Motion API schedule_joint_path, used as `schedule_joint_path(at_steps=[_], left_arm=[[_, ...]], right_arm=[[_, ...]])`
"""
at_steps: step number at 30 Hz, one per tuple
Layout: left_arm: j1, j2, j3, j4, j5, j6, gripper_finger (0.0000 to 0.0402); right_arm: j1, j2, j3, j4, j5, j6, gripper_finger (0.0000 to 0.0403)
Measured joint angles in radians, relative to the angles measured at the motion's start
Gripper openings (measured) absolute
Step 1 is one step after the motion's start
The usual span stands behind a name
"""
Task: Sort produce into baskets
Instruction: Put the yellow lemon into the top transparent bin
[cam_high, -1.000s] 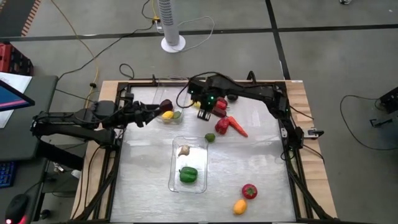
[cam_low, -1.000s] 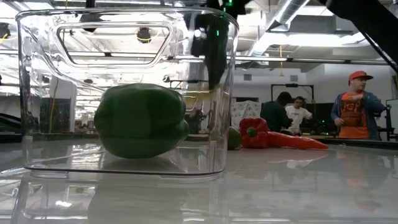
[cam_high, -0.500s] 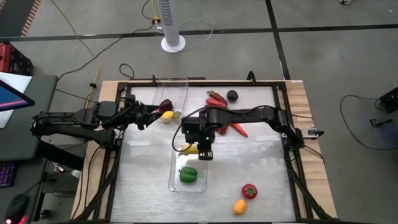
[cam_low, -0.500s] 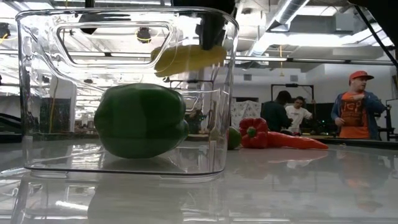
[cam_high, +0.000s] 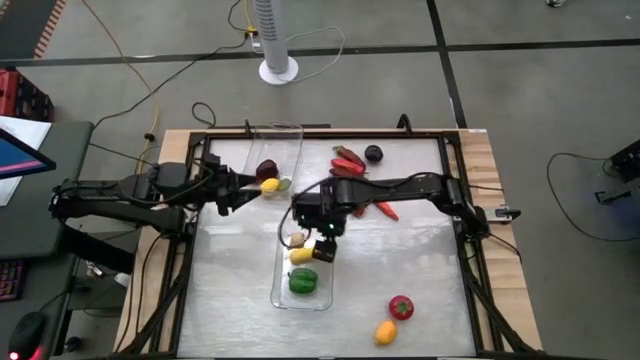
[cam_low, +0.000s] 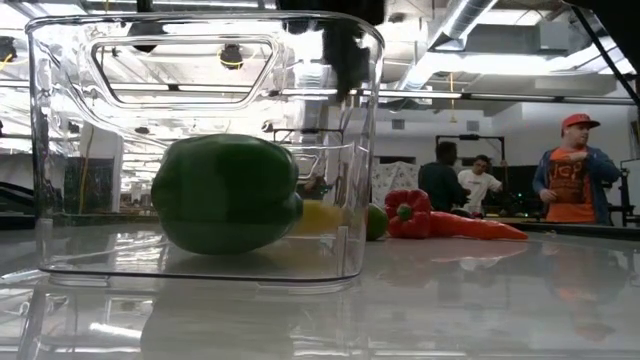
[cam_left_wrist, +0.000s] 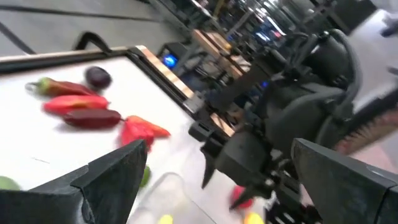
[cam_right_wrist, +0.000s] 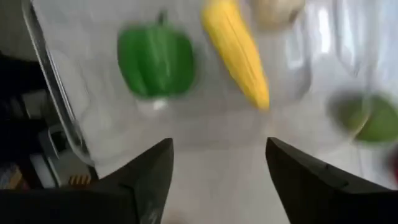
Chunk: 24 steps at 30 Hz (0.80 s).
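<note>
near basket (cam_high: 281, 292) has green pepper (cam_high: 303, 281), yellow corn (cam_high: 300, 255) and a pale piece. right tool (cam_high: 325, 250) released above it, left tool (cam_high: 238, 195) open by far basket. most produce sits loose on worktop (cam_high: 420, 270).

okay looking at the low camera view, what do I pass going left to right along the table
Green pepper inside the clear basket → yellow corn → green lime → red pepper → orange carrot.

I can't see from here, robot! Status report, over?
Right gripper open above the clear plastic tray. Yellow corn cob dropped inside, beside the green pepper. Left gripper open by the far tray. Nothing blocking.
</note>
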<state>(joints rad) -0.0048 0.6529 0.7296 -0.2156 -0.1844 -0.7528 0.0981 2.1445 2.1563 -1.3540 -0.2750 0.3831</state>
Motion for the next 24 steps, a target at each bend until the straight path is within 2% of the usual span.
schedule_joint_path(at_steps=[6, 12, 19, 21, 24], left_arm=[[-0.001, -0.018, 0.000, -0.026, 0.078, 0.037, 0.0387], [-0.001, -0.025, 0.000, -0.063, 0.103, 0.085, 0.0387], [0.000, -0.025, 0.000, -0.065, 0.110, 0.128, 0.0387], [0.000, -0.025, 0.000, -0.065, 0.124, 0.143, 0.0387], [0.000, -0.025, 0.000, -0.067, 0.128, 0.167, 0.0387]], right_arm=[[0.172, -0.006, -0.003, -0.046, 0.024, 0.069, 0.0296], [0.319, -0.004, -0.053, -0.090, 0.052, 0.318, 0.0296], [0.433, -0.019, -0.052, -0.084, 0.068, 0.542, 0.0297], [0.467, -0.033, -0.052, -0.063, 0.081, 0.556, 0.0297], [0.531, -0.035, -0.050, -0.032, 0.095, 0.493, 0.0297]])
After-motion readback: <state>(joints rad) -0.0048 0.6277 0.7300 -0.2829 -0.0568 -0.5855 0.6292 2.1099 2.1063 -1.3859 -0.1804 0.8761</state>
